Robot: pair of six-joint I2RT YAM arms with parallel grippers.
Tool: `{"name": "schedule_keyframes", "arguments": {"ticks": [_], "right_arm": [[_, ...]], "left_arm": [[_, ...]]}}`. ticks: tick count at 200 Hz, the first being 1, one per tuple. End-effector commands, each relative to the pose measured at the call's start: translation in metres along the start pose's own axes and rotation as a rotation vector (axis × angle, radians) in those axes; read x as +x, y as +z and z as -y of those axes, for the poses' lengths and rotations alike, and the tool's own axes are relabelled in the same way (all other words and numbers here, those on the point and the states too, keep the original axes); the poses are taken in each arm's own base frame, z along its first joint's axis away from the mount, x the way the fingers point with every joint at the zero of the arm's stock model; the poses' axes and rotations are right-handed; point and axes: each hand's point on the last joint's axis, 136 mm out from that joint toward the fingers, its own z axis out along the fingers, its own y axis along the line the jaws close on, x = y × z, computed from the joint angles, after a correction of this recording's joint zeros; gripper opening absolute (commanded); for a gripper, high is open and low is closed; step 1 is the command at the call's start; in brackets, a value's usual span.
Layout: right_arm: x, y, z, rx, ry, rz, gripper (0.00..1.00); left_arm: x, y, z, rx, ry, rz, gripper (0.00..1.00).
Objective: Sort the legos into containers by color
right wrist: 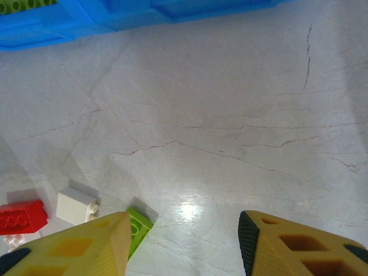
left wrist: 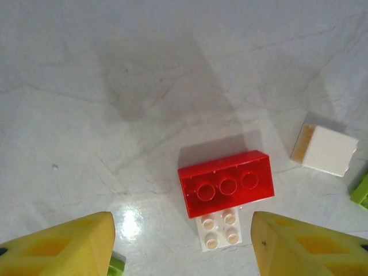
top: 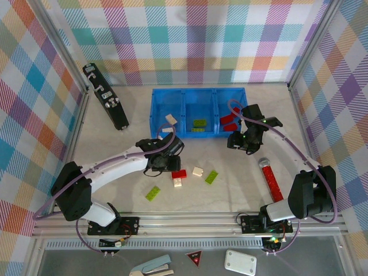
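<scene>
Legos (top: 179,174) are touching: red brick (left wrist: 225,183) is lying against cream brick (left wrist: 221,229)
Left gripper (left wrist: 181,225), part open, is hovering above both; closing could be catching two colours together

Open tabletop (top: 218,152) lies between the blue tray (top: 154,112) and the scattered bricks (top: 211,177) — a red strip (top: 270,185) blocks the right side.

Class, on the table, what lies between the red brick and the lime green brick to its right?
A cream-white brick lies between the red brick and that lime green brick, seen in the top external view.
</scene>
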Motion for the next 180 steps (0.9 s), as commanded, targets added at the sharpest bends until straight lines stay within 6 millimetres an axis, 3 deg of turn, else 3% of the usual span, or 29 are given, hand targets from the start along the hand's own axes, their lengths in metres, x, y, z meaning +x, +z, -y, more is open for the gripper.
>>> {"name": "schedule_keyframes", "arguments": {"ticks": [1, 48, 89, 180], "right_arm": [[0.001, -0.007, -0.007, -0.03, -0.021, 0.011, 0.53], [0.005, -0.011, -0.006, -0.027, -0.024, 0.011, 0.53], [0.008, -0.013, -0.005, -0.027, -0.02, 0.015, 0.53], [0.011, -0.011, -0.002, -0.018, -0.021, 0.009, 0.53]], "left_arm": [[0.009, 0.008, 0.009, 0.005, -0.046, 0.003, 0.64], [0.034, 0.022, 0.024, 0.007, -0.038, -0.041, 0.62], [0.055, 0.038, 0.026, -0.019, -0.054, -0.095, 0.6], [0.075, 0.061, 0.027, -0.059, -0.047, -0.162, 0.54]]}}
